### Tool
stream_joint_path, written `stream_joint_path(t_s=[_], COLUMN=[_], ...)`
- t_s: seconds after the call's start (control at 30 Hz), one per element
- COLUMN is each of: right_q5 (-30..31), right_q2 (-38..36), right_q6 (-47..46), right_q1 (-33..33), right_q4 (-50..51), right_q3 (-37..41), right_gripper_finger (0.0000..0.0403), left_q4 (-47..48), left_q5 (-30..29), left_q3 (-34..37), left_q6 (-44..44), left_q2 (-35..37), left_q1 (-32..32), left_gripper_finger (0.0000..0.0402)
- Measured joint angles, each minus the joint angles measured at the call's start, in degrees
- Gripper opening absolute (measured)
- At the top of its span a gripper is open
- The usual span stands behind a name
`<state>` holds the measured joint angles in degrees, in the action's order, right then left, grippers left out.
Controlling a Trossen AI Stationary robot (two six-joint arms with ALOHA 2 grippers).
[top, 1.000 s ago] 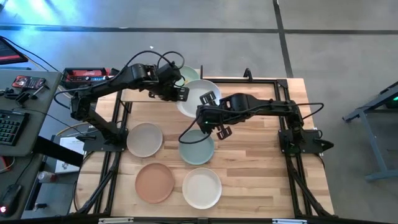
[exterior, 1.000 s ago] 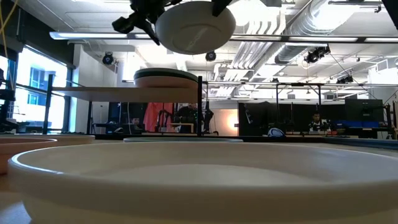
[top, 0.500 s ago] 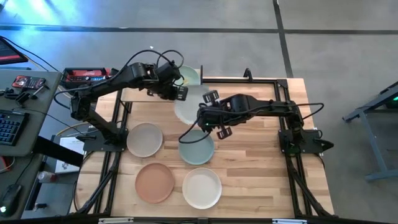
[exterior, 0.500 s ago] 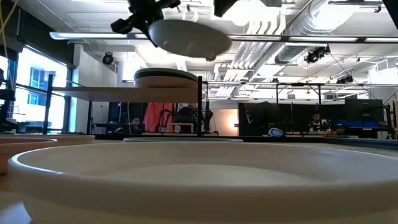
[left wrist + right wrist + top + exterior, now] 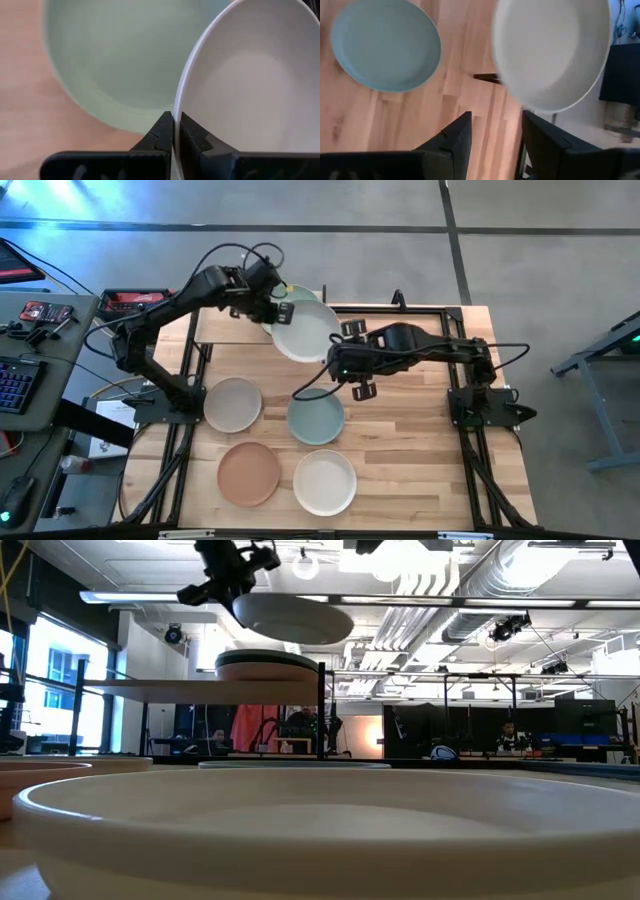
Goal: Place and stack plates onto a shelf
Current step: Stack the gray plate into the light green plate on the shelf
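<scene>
A: Okay, left gripper — what's it doing?

B: Mine's clamped on the rim of the pale grey-green plate, held in the air at upper centre of the high view. In the low view that plate hangs at upper centre, above the shelf.

A: Anything on the shelf already?

B: Yes, a green plate sits on it at its right end, partly under the one I'm holding.

A: Right gripper?

B: Fingers spread, holding nothing, centre of the high view, just above the pale blue-green plate.

A: Rest of the table?

B: Grey-beige plate centre left, terracotta plate lower left, cream plate lower centre.
</scene>
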<state>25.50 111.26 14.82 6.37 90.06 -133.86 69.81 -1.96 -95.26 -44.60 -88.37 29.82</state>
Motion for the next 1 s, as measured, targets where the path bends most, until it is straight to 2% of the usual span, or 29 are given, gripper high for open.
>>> stream_joint_path(t_s=[0.3,0.5,1.0], right_q5=[-4.47,-4.53,-3.80], right_q2=[-2.32,-2.35,-2.35], right_q6=[-4.51,-4.41,-2.79], right_q1=[0.02,0.02,-0.02], right_q4=[-0.01,-0.04,-0.04], right_q3=[0.00,0.00,0.00], right_gripper_finger=[0.0152,0.0152,0.0152], left_q4=[1.68,1.70,0.55], left_q5=[0.47,1.85,2.95], left_q3=[-0.02,-0.02,-0.09], left_q6=[3.32,4.52,5.71], left_q2=[0.10,0.14,-4.61], left_q1=[10.73,15.16,16.68], left_gripper_finger=[0.0005,0.0006,0.0007])
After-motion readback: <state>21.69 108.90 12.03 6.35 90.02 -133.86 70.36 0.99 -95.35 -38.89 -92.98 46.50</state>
